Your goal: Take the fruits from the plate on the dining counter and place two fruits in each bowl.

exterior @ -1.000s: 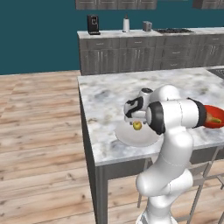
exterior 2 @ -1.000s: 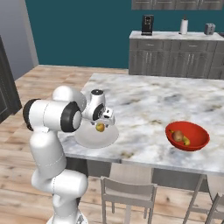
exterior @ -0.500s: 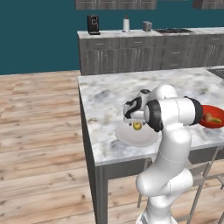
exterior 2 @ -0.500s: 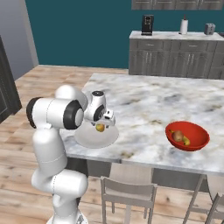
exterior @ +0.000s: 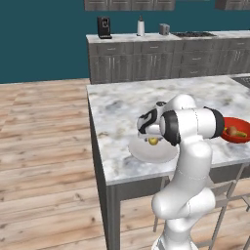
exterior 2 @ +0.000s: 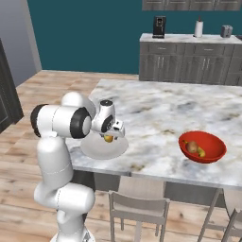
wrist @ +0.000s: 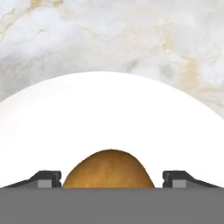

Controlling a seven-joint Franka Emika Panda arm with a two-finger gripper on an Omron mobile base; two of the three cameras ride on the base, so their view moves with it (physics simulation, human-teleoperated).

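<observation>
On the dining counter [exterior: 117,107] [exterior 2: 156,108] lies the pale plate [exterior: 144,153] [exterior 2: 97,150] [wrist: 109,113] near the front edge. One yellow-brown fruit [exterior: 153,141] [exterior 2: 108,138] [wrist: 109,170] rests on it. My gripper [exterior: 152,138] [exterior 2: 110,136] [wrist: 111,180] is down over the plate, open, with one fingertip [wrist: 49,179] on each side of that fruit and a thin gap at both. The glossy red bowl [exterior: 240,137] [exterior 2: 212,144] stands farther along the counter and holds a brownish-red fruit [exterior 2: 191,147] and a yellow one [exterior 2: 202,152].
Chairs [exterior 2: 137,208] are pushed in under the counter's near edge. A longer counter with grey drawers [exterior: 161,58] stands at the back wall, carrying a coffee machine [exterior: 103,27], a paper towel roll and a toaster. Wooden floor [exterior: 44,161] lies to the left.
The arm has shifted only slightly. The hand stays low over the plate with the fruit between its fingers.
</observation>
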